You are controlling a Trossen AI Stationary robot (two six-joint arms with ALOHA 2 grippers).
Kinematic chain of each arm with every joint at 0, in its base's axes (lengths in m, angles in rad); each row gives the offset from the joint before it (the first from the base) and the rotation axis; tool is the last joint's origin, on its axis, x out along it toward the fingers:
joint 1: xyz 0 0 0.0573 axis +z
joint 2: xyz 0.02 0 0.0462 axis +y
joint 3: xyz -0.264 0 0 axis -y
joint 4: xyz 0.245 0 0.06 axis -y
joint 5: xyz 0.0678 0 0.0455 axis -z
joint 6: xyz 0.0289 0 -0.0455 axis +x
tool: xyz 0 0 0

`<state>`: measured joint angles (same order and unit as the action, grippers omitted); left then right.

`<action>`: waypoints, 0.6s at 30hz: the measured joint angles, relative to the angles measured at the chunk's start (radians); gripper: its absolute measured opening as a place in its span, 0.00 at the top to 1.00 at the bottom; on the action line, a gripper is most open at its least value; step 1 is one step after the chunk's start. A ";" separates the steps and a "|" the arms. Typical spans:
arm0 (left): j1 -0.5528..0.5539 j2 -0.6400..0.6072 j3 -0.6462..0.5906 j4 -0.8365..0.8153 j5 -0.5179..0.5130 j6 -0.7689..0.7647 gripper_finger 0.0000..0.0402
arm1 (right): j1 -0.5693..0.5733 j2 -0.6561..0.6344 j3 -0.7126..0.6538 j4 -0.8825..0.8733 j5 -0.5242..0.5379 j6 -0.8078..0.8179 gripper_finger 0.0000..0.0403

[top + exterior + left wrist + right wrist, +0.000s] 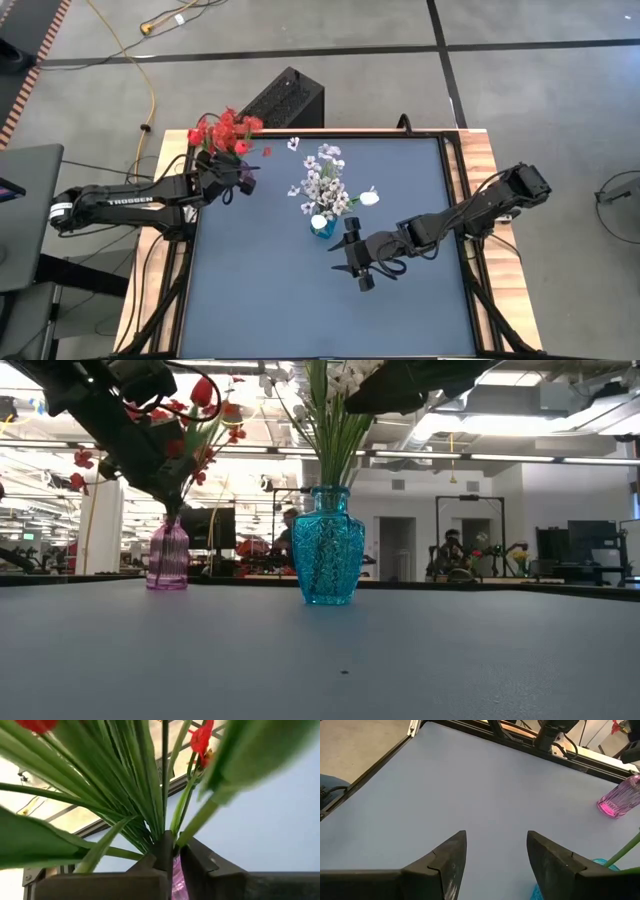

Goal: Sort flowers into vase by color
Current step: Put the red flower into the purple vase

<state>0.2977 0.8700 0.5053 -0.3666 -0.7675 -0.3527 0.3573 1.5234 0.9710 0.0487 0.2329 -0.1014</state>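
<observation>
Overhead, your blue table [260, 300] carries red flowers [225, 130] at 10 o'clock, with the left gripper [238, 172] beside them. Low down, they stand in the pink vase [167, 555]. Left wrist: fingers [162, 851] clench one stem. Right wrist: the right gripper [496, 851] gapes wide, empty.

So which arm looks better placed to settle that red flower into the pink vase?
The left. Its end effector is over the pink vase, closed on a red flower stem. The right end effector is open, holding nothing, beside the blue vase.
</observation>
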 joint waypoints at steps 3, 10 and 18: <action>0.000 0.000 0.000 -0.002 0.001 0.001 0.90 | 0.000 0.000 0.000 -0.005 0.000 0.003 0.42; -0.001 0.000 0.019 -0.013 0.025 0.024 0.75 | 0.000 -0.007 0.000 -0.014 0.000 0.000 0.42; 0.000 0.000 0.098 -0.120 0.089 0.052 0.72 | 0.000 -0.031 0.000 -0.034 0.000 -0.001 0.42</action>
<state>0.2974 0.8703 0.6037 -0.4867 -0.6789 -0.3002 0.3573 1.4922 0.9710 0.0143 0.2333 -0.1020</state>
